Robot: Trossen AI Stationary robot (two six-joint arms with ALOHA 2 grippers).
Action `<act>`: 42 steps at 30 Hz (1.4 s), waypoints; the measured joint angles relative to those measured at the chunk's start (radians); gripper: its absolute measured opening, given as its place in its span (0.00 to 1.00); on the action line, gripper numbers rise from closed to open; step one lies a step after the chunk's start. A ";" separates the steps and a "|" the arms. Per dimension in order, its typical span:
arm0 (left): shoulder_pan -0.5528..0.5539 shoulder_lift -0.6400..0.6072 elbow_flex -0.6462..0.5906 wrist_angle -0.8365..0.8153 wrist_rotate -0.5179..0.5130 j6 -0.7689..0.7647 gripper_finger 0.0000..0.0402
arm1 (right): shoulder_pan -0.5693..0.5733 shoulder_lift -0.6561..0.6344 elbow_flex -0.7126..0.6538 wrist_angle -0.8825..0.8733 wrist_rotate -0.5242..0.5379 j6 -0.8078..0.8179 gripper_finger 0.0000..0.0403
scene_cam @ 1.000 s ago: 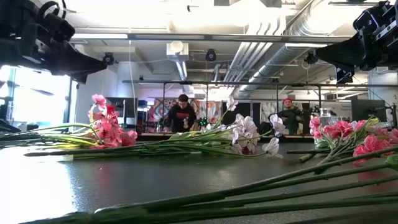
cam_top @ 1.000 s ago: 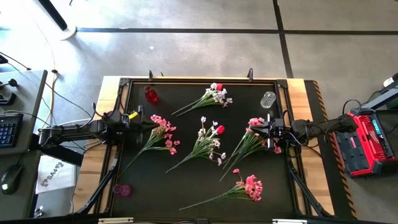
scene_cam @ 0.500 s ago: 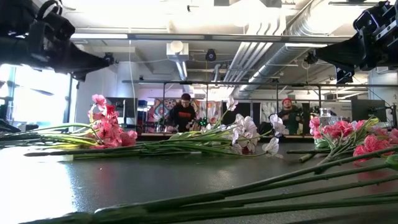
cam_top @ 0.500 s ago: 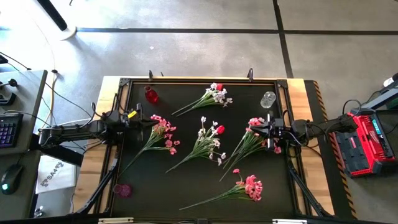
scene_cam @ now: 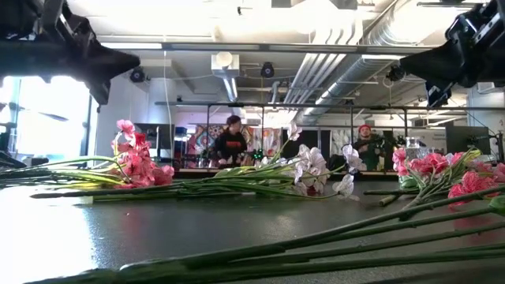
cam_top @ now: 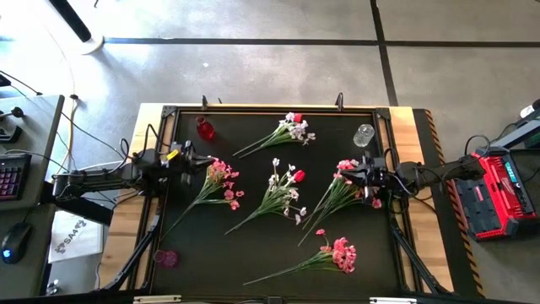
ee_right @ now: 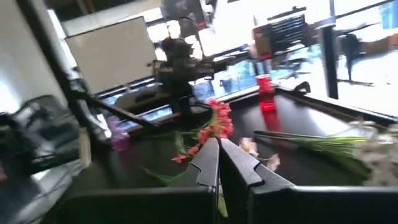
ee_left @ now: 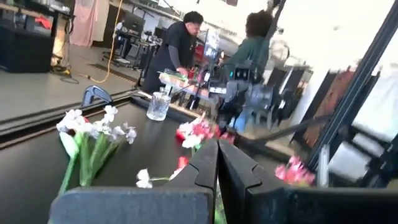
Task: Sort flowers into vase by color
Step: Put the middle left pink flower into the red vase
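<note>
Across the last second the left end effector [cam_top: 196,162] has only turned and shifted slightly in the high view, staying by the heads of the pink spray [cam_top: 221,179] at centre left; in the low view its arm now fills more of the upper left. Its fingers [ee_left: 205,168] are pressed together, holding nothing. The right end effector [cam_top: 348,176] hovers where it was, at centre right over another pink spray [cam_top: 344,169], its fingers [ee_right: 208,163] likewise together and empty. No flower has shifted: a white spray [cam_top: 291,128] lies at top centre, a white-and-red spray [cam_top: 285,187] in the middle, a third pink spray [cam_top: 339,253] at lower right. The red vase [cam_top: 204,128], clear vase [cam_top: 364,135] and pink vase [cam_top: 166,257] stand empty, so sorting looks barely begun, with the left arm apparently approaching a first pick.
</note>
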State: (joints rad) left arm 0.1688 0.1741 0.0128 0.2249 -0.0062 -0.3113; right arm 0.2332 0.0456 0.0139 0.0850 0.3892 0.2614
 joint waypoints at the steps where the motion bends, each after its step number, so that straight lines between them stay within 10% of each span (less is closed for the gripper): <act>1: 0.000 0.001 0.000 -0.027 0.015 0.028 0.00 | -0.001 0.000 0.000 -0.012 0.022 -0.018 0.00; 8: 0.000 0.003 -0.001 0.008 0.079 0.125 0.00 | -0.001 0.001 0.002 0.012 0.070 -0.105 0.00; 19: -0.004 0.003 -0.001 0.111 0.101 -0.202 0.00 | -0.003 0.000 0.003 0.055 0.120 -0.059 0.00; 35: -0.131 0.034 -0.001 0.107 0.091 -0.140 0.00 | -0.004 0.046 0.004 -0.042 0.005 0.013 0.00; 42: -0.137 0.062 -0.001 0.108 -0.012 -0.155 0.00 | -0.004 0.108 0.004 -0.038 0.077 0.031 0.18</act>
State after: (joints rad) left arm 0.0319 0.2363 0.0120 0.3324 -0.0180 -0.4667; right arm 0.2287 0.1539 0.0177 0.0469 0.4666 0.2923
